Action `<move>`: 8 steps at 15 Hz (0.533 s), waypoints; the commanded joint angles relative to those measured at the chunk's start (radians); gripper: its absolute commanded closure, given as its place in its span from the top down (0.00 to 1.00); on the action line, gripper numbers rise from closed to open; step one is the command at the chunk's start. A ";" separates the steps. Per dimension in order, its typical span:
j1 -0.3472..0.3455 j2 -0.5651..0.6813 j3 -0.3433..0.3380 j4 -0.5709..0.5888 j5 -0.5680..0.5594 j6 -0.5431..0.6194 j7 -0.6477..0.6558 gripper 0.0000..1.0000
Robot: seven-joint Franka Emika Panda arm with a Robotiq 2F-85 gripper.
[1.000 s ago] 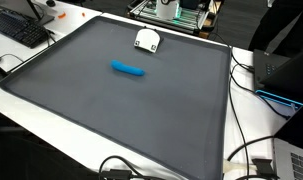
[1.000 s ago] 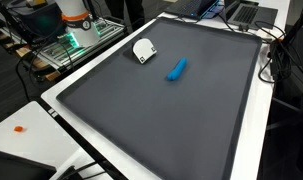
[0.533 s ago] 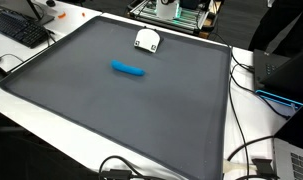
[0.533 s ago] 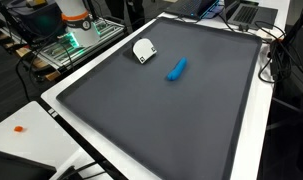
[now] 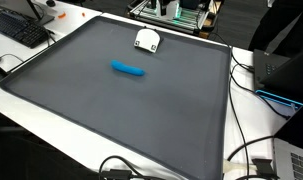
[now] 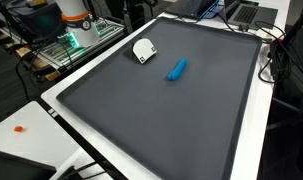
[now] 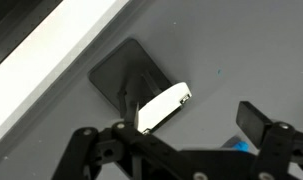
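Note:
A small white device (image 5: 147, 40) lies near the far edge of a dark grey mat (image 5: 121, 115), and a blue marker-like object (image 5: 129, 69) lies a little nearer the mat's middle. Both show in both exterior views: the white device (image 6: 143, 50), the blue object (image 6: 177, 69) and the mat (image 6: 181, 125). The lower part of the arm shows at the top of both exterior views. In the wrist view my gripper (image 7: 176, 135) is open and empty, well above the white device (image 7: 163, 108). A bit of the blue object (image 7: 241, 146) shows behind the right finger.
The mat lies on a white table. A black keyboard (image 5: 21, 30) sits at one corner and cables (image 5: 253, 160) run along a side. A laptop (image 6: 246, 12) stands on the table and a rack of electronics (image 6: 76, 40) beyond the table edges. A small orange item (image 6: 19, 129) lies on the white border.

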 commanded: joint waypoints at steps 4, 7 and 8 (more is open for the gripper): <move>0.002 0.124 -0.009 0.000 0.169 0.127 0.187 1.00; 0.003 0.181 -0.006 0.000 0.213 0.238 0.293 1.00; -0.001 0.201 -0.005 0.000 0.215 0.275 0.333 1.00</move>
